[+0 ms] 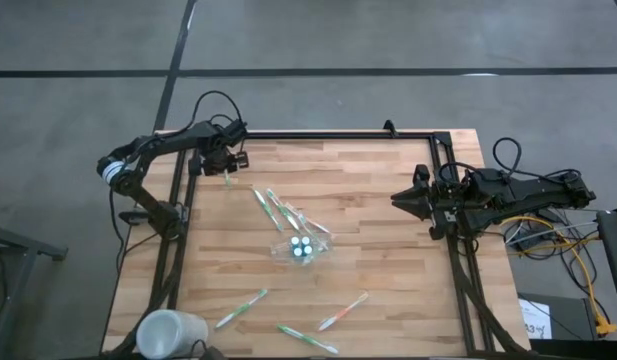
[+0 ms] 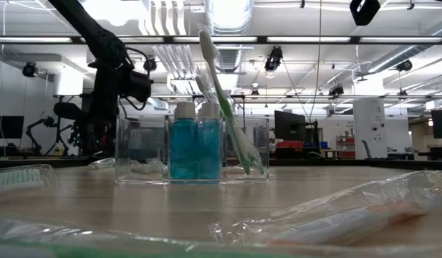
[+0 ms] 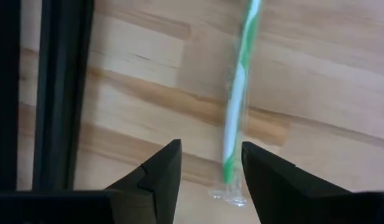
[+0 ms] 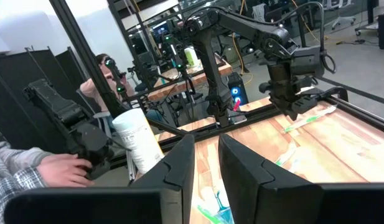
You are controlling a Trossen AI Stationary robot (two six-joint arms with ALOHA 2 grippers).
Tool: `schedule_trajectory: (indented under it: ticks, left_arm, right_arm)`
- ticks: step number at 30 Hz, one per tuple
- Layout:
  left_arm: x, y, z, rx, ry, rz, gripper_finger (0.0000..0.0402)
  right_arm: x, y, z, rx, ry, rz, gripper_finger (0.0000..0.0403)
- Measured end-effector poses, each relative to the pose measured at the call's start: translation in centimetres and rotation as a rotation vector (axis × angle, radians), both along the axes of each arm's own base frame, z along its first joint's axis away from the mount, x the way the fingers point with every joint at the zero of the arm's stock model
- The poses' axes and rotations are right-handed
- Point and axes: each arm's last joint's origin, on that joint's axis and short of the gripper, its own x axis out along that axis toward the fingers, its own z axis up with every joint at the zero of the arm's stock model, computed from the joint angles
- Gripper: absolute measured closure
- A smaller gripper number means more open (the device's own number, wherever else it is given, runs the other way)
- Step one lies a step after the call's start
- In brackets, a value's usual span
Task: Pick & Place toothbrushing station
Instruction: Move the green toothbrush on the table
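Clear plastic toothbrush holder [image 1: 303,247] mid-table, four blue tubes inside; left gripper [image 3: 207,177] parted over wrapped green-white toothbrush [image 3: 237,106]; right gripper [image 1: 398,198] parted, idle.

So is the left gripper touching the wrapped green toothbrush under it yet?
Cannot tell. In the left wrist view the left gripper is open, with the wrapped green toothbrush running between its fingers, but no view shows plain contact or a gap.

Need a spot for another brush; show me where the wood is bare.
Free: the stretch between the clear plastic holder and the right gripper. Crowded: wrapped green-and-white toothbrushes beside the holder, more along the near edge by the frosted white cup.
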Motion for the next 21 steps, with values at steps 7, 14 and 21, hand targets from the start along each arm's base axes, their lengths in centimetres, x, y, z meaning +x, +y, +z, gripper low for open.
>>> schedule_trajectory:
  ticks: [7,14,21]
  left_arm:
    - [0.7,-0.5,-0.1,-0.009,-0.019,-0.074,0.0229]
    - [1.0,-1.2,-0.8,-0.012,-0.018,-0.076,0.0229]
    - [0.4,-1.9,-3.0,-0.024,-0.049,-0.086,0.0229]
  right_arm:
    - [0.0,0.0,0.0,0.000,0.000,0.000,0.0321]
    - [0.0,0.0,0.0,0.000,0.000,0.000,0.0319]
    - [0.0,0.0,0.0,0.000,0.000,0.000,0.0332]
